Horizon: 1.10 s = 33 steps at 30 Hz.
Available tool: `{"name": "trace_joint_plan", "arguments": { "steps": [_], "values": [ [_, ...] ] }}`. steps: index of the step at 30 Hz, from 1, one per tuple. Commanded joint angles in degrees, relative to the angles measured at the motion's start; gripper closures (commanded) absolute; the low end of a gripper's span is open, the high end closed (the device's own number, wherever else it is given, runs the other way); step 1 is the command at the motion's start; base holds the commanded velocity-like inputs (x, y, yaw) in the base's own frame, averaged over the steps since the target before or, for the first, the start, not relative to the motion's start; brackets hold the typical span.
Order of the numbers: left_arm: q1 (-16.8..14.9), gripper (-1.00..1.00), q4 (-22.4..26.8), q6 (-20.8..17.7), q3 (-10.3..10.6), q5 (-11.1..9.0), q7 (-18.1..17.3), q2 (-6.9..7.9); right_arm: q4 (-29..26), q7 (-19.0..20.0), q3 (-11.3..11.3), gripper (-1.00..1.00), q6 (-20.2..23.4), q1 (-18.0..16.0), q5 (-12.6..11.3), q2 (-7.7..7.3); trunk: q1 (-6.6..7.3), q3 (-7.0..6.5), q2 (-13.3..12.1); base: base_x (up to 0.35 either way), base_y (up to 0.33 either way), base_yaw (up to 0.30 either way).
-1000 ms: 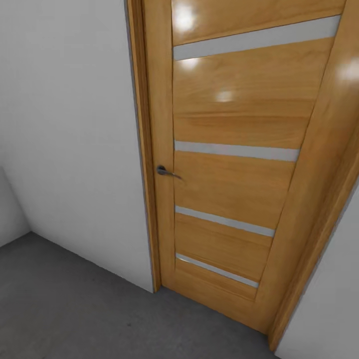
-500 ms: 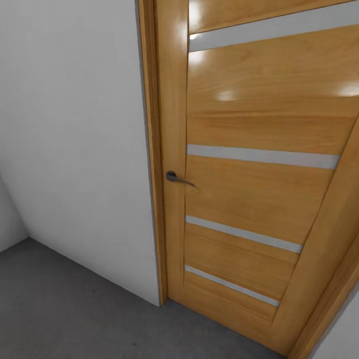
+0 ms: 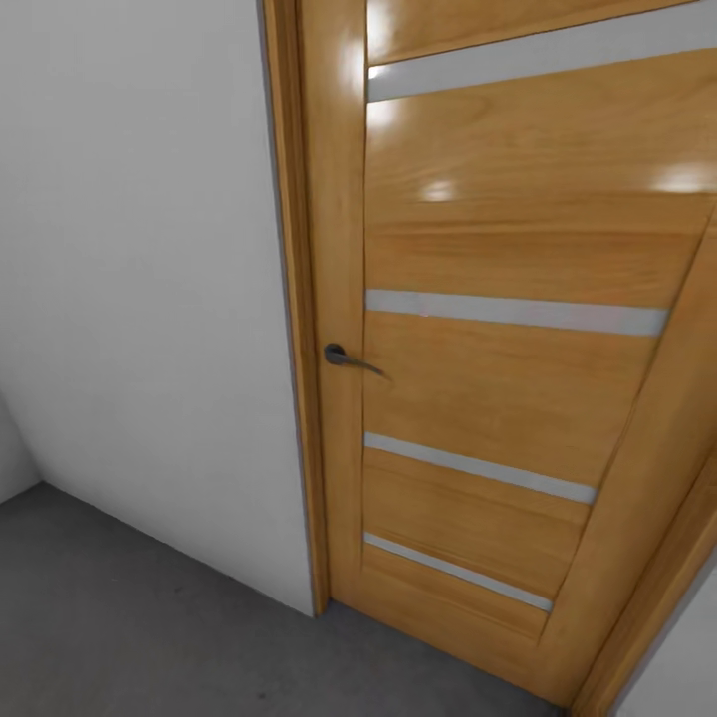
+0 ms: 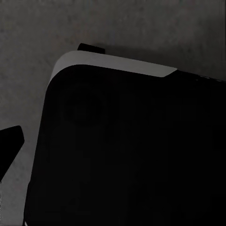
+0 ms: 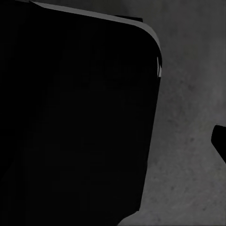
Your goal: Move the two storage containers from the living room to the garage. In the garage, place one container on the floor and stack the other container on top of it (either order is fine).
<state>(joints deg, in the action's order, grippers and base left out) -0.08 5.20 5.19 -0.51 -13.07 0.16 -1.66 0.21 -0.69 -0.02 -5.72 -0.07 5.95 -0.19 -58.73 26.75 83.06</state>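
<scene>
Door [image 3: 498, 378] of wood, one handle [image 3: 344, 357], four pale strips.

Large black rounded body [image 4: 127, 150] with pale top edge, over dark grey mottled floor [image 4: 42, 33].

You face a door [image 3: 478, 378] of glossy honey-orange wood with darker grain, crossed by four pale grey-white stripes; its frame [image 3: 291, 299] is the same warm orange; the handle [image 3: 344, 358] is dark grey metal; the wall [image 3: 139, 279] beside it is plain grey-white; the floor [image 3: 129, 627] is dark grey, mottled concrete; your wrist cameras show a black body [image 4: 127, 155] with a light grey edge over that same grey.
</scene>
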Motion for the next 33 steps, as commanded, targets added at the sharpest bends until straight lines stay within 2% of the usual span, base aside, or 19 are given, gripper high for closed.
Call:
{"name": "trace_joint_plan", "arguments": {
  "steps": [1,23,33],
  "values": [
    [0.0,-1.00,0.0,0.2,0.0,-0.3,0.0,-0.04,0.0,-0.1,-0.1,-1.00,-0.2,0.0,0.6,0.00,0.00,0.04,0.0,0.001,0.001,-0.230],
    [0.0,-1.00,0.0,0.2,0.0,-0.3,0.0,-0.09,0.0,0.0,-0.1,-1.00,-0.1,0.0,0.6,0.01,0.00,0.04,0.0,0.000,0.000,-0.252],
    [0.0,-1.00,0.0,0.2,0.0,-0.3,0.0,-0.10,0.0,0.0,0.3,-1.00,0.3,0.0,0.6,-0.06,0.00,0.04,0.0,0.000,0.000,-0.064]
  ]
}}
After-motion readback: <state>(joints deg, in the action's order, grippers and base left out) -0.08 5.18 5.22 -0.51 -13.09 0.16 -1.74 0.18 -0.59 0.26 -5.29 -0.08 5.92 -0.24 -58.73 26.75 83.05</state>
